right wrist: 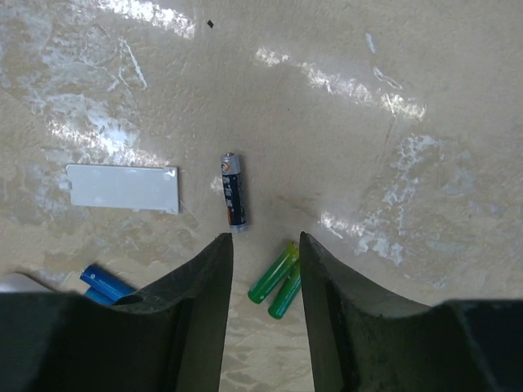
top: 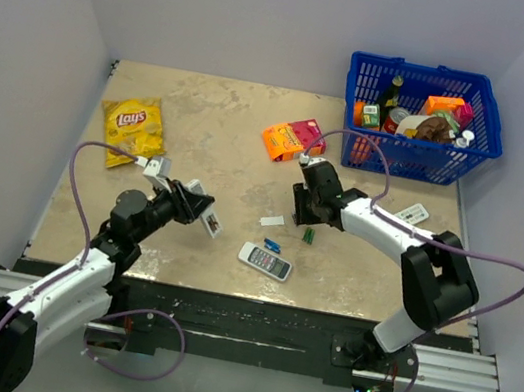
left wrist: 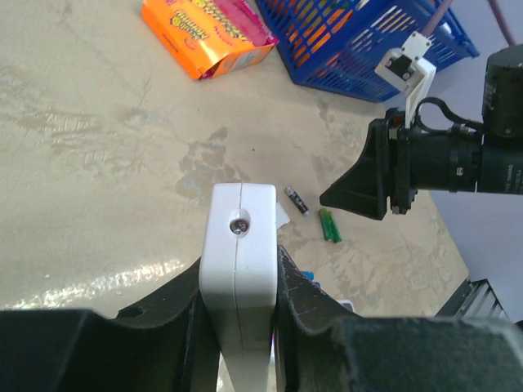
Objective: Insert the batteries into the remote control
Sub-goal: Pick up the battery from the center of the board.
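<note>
Setup looks ready: left claw (left wrist: 239, 282) clamps the remote (left wrist: 240, 237) end-out, presented for loading I'd say; right claw (right wrist: 263, 241) hangs partly open and empty, dark battery (right wrist: 234, 189) lying just beyond its fingertips.

The table (right wrist: 392, 98) had a mottled, stone-like beige surface, smooth and glossy enough to throw white glare. The remote control (left wrist: 241, 245) was smooth matt white plastic. The battery (right wrist: 233, 200) wore a shiny dark wrap with silvery metal ends, near an opaque, glossy green pair (right wrist: 278, 278).
</note>
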